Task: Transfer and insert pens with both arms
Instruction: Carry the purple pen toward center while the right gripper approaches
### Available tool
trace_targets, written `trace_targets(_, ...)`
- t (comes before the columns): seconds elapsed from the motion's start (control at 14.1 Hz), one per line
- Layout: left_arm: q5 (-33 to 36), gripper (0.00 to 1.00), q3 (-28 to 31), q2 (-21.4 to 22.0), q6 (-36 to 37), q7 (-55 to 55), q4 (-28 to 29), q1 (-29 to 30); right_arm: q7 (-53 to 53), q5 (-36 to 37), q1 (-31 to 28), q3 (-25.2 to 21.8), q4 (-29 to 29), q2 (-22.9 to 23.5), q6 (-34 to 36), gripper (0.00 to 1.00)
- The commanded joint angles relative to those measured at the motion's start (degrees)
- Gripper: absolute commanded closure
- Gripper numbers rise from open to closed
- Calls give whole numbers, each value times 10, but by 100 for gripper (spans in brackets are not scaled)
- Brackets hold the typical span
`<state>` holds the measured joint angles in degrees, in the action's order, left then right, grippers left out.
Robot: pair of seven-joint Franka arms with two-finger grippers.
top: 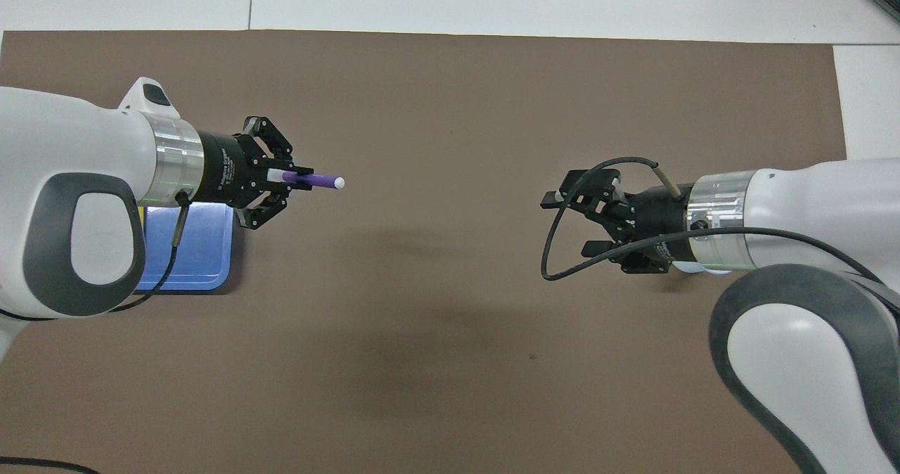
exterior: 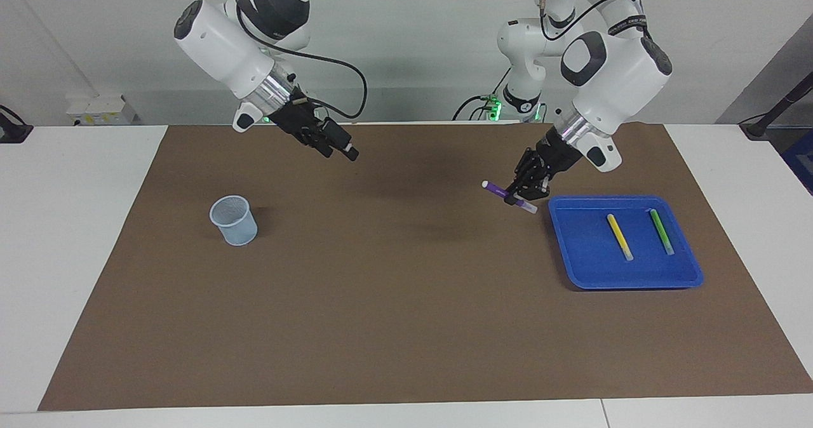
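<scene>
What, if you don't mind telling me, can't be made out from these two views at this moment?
- Overhead view: the left arm covers most of the blue tray, hiding the yellow pen and green pen that the facing view shows.
- Overhead view: the right gripper and its wrist cover nearly all of the light blue cup.
- Both views: the left gripper hides the middle of the purple pen.
- Facing view: the cup's inside is too small to read.

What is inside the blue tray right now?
Two pens lie side by side in the blue tray: a yellow pen and a green pen. Overhead, the left arm covers most of it.
</scene>
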<state>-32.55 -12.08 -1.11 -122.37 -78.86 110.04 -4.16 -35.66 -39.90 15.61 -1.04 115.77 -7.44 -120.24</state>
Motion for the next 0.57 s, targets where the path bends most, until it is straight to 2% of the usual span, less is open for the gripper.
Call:
trace_targets(0.0,-52,100,7,60,-47,-36,90,-22,-20,-29,29,1,17,-14,-51,0)
trace_targets(0.14,-54,100,7,72,-51,-77,104,-31,-49,-28,71,1,18,-8,-119,0)
trace_targets(0.28,-54,100,7,73,-53,-110,104,-39,-64,-28,93,1,18,4,-143,0)
trace_targets(0.36,-55,100,7,74,-53,-113,104,-39,-64,-28,109,1,17,21,-158,0)
trace_targets(0.5,-55,100,7,78,-54,-124,104,-44,-64,-29,158,1,17,54,-232,0)
